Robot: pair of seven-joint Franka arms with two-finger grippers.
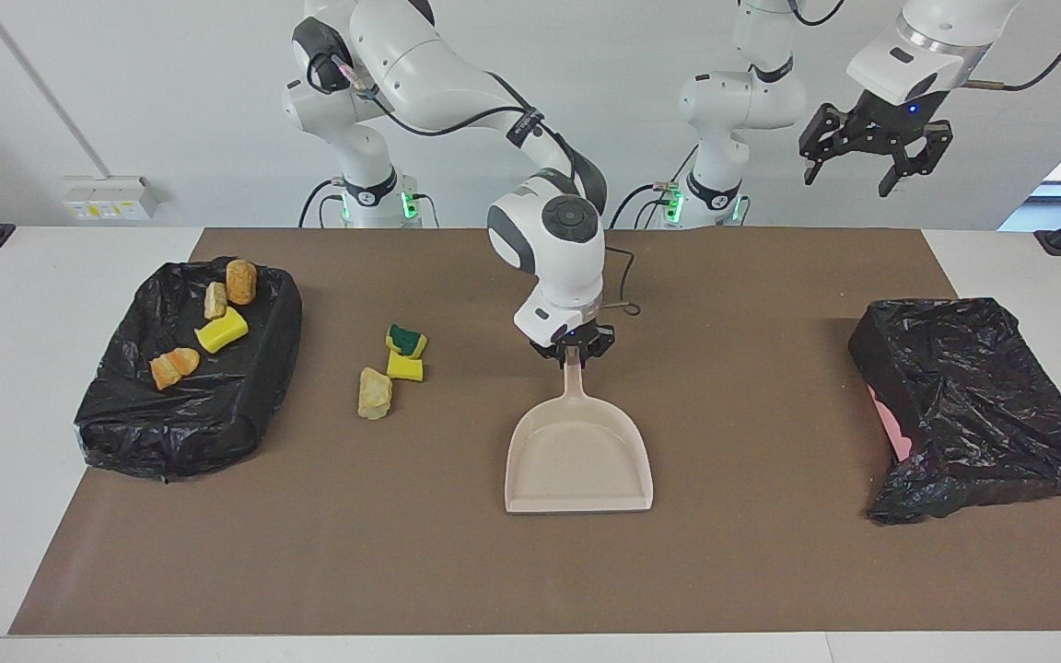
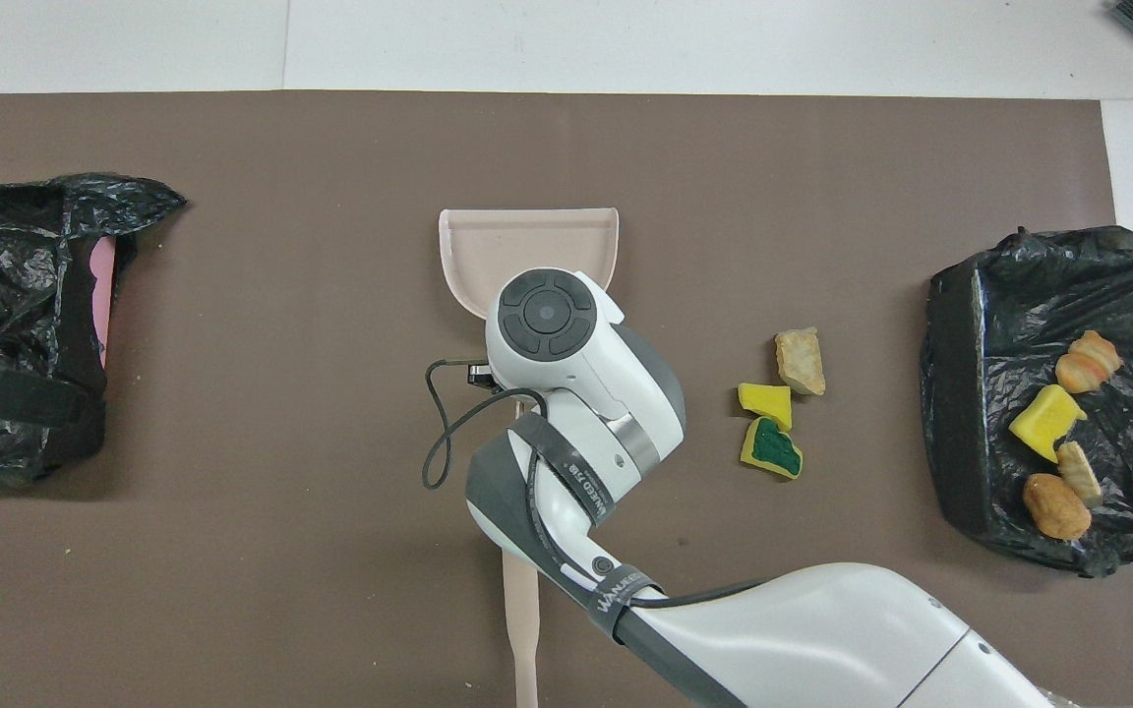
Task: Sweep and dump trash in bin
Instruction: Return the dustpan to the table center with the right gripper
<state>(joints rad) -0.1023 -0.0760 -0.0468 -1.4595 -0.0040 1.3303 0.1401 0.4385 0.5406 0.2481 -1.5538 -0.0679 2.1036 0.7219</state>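
My right gripper (image 1: 573, 354) is shut on the handle of the beige dustpan (image 1: 578, 460), whose mouth points away from the robots at mid-table. The overhead view shows only the pan's front (image 2: 527, 241) past the right wrist. Three pieces of trash lie on the mat toward the right arm's end: a green-topped sponge (image 1: 407, 340), a yellow chunk (image 1: 404, 367) and a tan lump (image 1: 374, 393). Several more scraps, such as a yellow sponge (image 1: 222, 330), sit in the black-lined bin (image 1: 171, 433). My left gripper (image 1: 871, 164) hangs open, high over the left arm's end.
A second black-bagged bin (image 1: 973, 405) with a pink patch showing stands at the left arm's end. A beige brush handle (image 2: 520, 629) lies on the brown mat (image 1: 752, 571) near the robots, hidden by the right arm in the facing view.
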